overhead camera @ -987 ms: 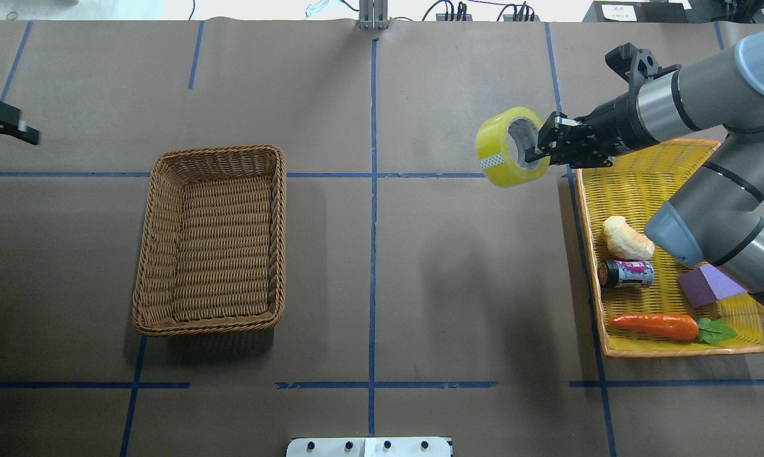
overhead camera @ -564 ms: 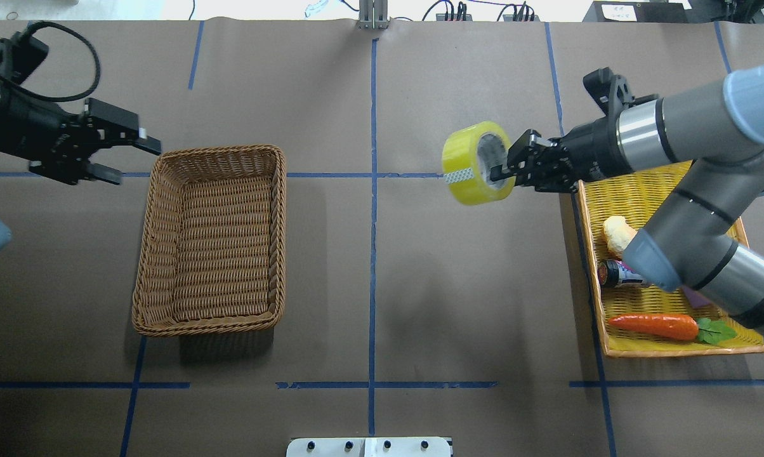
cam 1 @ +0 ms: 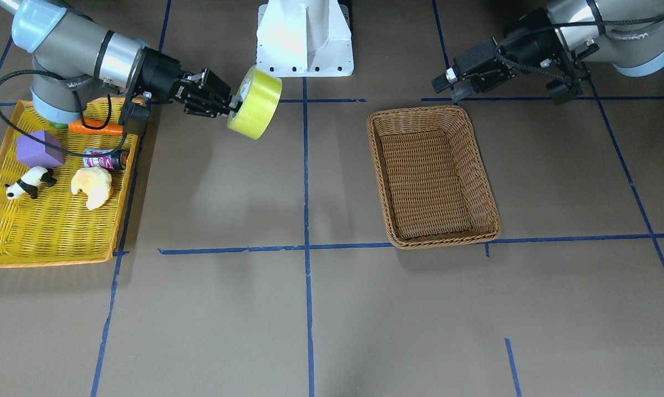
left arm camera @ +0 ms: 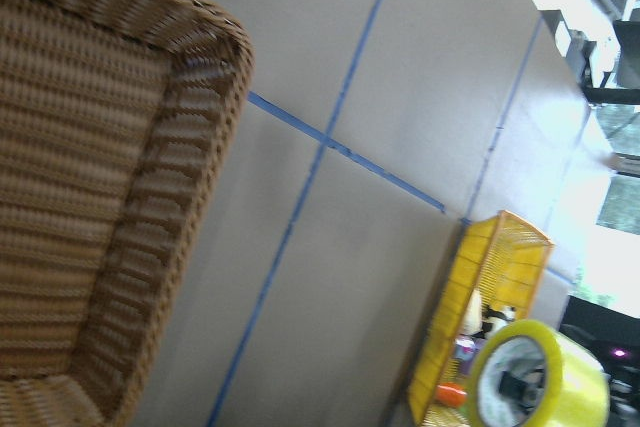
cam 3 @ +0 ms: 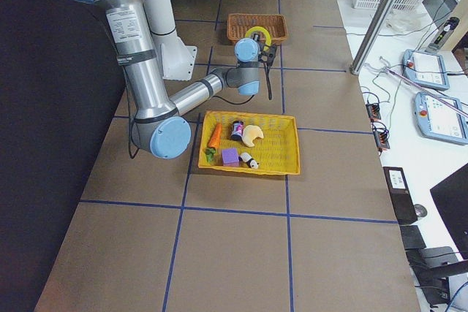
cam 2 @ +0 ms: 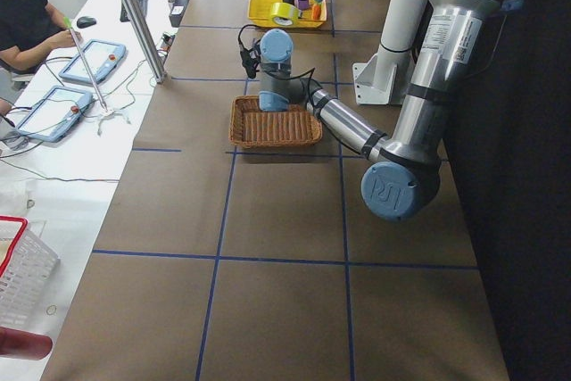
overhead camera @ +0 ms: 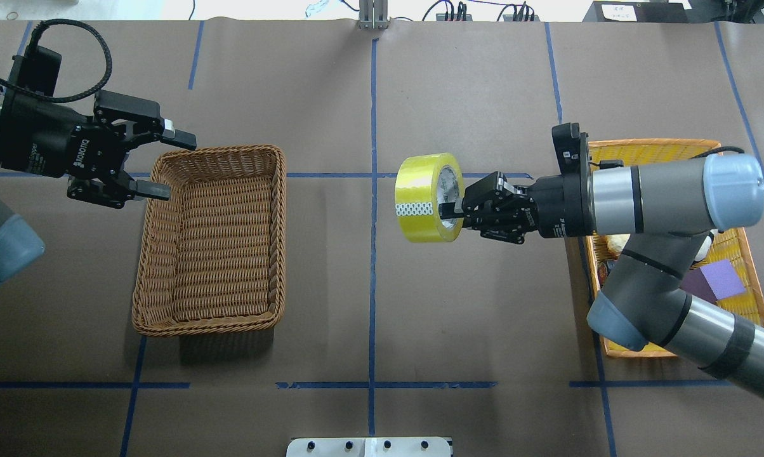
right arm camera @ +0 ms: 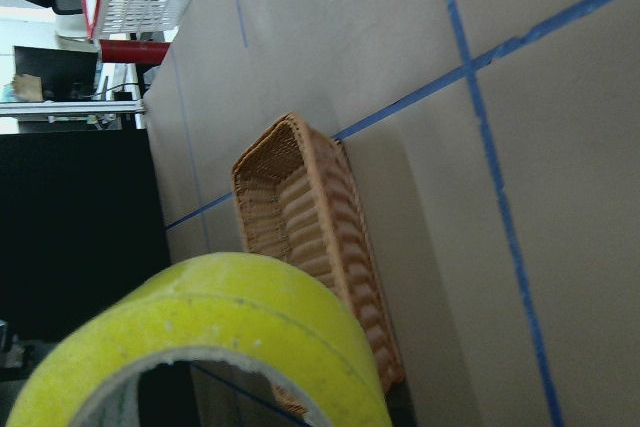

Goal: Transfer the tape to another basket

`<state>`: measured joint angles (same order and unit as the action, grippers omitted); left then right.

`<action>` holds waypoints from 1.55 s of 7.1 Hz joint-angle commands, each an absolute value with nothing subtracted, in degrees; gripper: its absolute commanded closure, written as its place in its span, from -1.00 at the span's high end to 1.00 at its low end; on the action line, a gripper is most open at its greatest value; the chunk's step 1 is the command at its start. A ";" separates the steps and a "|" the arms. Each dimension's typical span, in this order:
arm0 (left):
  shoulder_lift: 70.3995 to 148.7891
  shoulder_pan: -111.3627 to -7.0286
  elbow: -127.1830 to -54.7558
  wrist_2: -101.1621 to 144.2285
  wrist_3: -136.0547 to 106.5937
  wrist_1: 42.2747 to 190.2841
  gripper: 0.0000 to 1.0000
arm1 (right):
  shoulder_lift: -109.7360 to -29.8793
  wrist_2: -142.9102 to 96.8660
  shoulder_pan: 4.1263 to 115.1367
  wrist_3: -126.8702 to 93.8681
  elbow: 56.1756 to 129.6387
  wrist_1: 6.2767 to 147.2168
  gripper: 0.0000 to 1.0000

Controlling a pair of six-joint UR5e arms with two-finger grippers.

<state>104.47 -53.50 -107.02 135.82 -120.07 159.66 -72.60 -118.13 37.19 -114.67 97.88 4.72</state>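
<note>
Brown table (overhead camera: pixel 483 304) w/ blue lines (overhead camera: pixel 372 285); R tool (overhead camera: pixel 450 214) grips tape (overhead camera: pixel 420 203), L tool (overhead camera: pixel 176 164) spread; prob. tablets (cam 2: pixel 96 58) alongside.

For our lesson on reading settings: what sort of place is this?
Probably a robotics lab: robot arms, left and right, over a table gridded with blue lines; control tablets on a side desk.

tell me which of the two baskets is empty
The deep brown wicker basket with the braided rim: its inside is bare, while the flat yellow tray basket holds an orange carrot, a purple block and other small items.
</note>
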 commanded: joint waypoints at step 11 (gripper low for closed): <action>112.49 -33.23 -107.93 113.38 -137.64 179.38 1.00 | -67.24 -111.10 25.14 -120.50 101.08 -2.20 -0.97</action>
<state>112.06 -34.63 -107.95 114.30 -137.68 179.20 -67.47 -111.61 25.54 -120.45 101.21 -2.24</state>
